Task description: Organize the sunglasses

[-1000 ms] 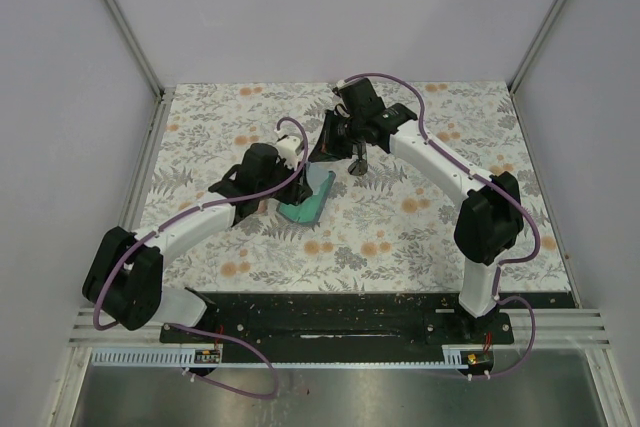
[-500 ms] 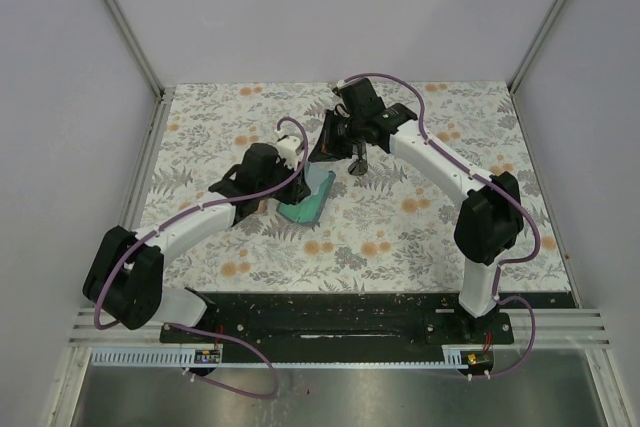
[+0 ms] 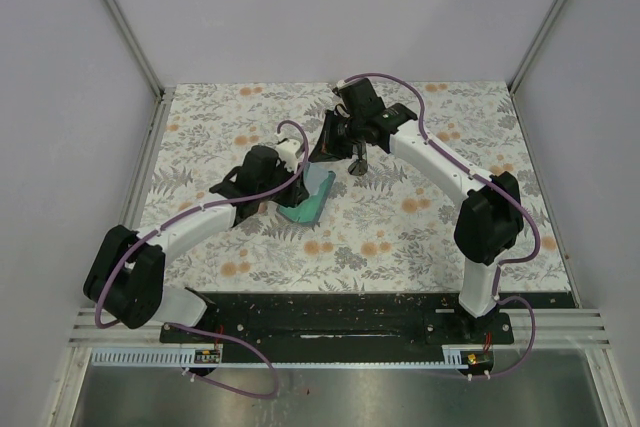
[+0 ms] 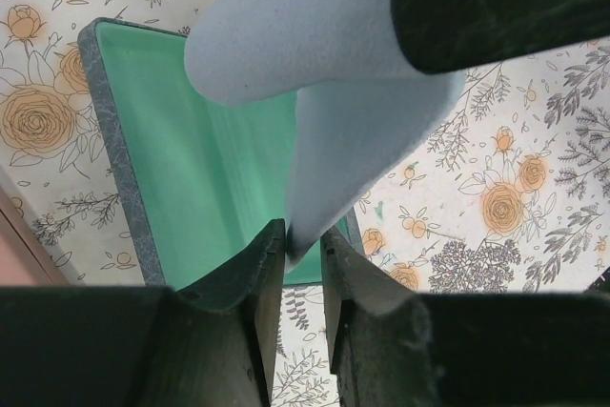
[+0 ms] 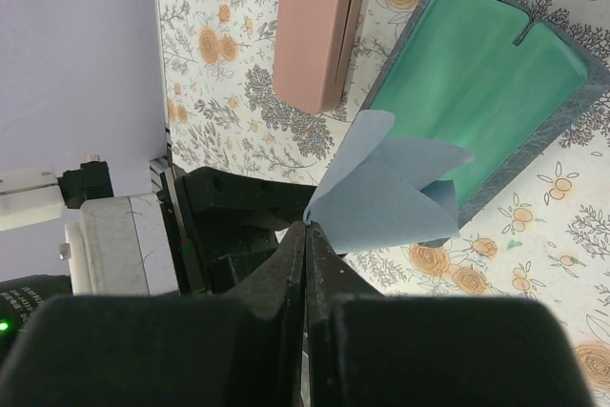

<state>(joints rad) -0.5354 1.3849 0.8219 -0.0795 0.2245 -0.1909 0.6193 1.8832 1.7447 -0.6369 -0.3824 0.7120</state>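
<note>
Left wrist: left end effector point(image 4: 303, 238) and right end effector point(image 5: 305, 233) pinch cloth point(image 4: 315, 35) (over green case point(image 4: 191, 169)).

This is a robotics lab test cell. Plain pale wall panels point(image 3: 330, 7) set in aluminium posts point(image 3: 120, 22) box in a floral-covered tabletop point(image 3: 420, 237) on three sides. At its near edge the left arm point(image 3: 190, 230) and right arm point(image 3: 440, 167), trailing purple cables point(image 3: 527, 222), are bolted to a black mounting plate point(image 3: 330, 312), with a slotted cable duct point(image 3: 300, 355) in front.

The left arm point(image 3: 205, 219) has shifted slightly beside the green-lined case point(image 3: 310, 202).
</note>
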